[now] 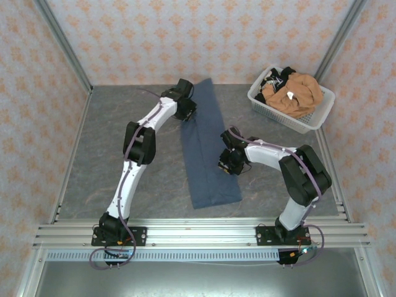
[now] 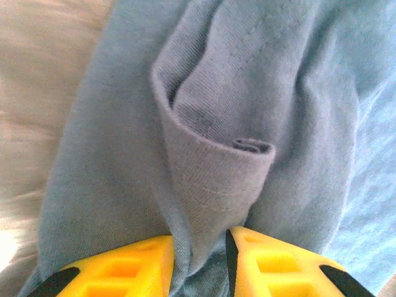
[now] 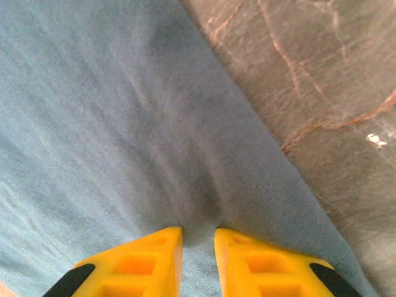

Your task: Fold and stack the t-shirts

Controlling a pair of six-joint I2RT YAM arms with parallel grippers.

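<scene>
top view first: the blue shirt (image 1: 207, 154) lies in the middle of the table (image 1: 124, 117) as a long narrow strip, running from the far centre down toward the near edge, so i'd say the lengthwise folds are done and the crosswise fold is the step in hand. left gripper (image 1: 185, 111) sits on the strip's far end, right gripper (image 1: 230, 162) on its right edge about midway down. the basket (image 1: 312, 125) is in the far right corner, well apart, with an orange shirt (image 1: 299, 93) on top and dark shirts (image 1: 278, 77) behind it, so there's plenty left to do. the surface is grey marbled stuff, peach patterned walls (image 1: 185, 37) all round, a metal frame (image 1: 204, 230) along the near edge. left wrist view: the left gripper (image 2: 198, 263) is pinching a rolled-over bit of hem of the blue shirt (image 2: 111, 161), cloth squeezed between the yellow fingers (image 2: 124, 269). right wrist view: the right gripper (image 3: 198, 260) is part open over the blue shirt near its edge, no cloth caught between the fingers (image 3: 136, 266), bare table (image 3: 309, 93) just beside. my guess at the next move is carrying the far end over toward the near end while keeping the layers together, because the cloth is floppy and could slide apart.
</scene>
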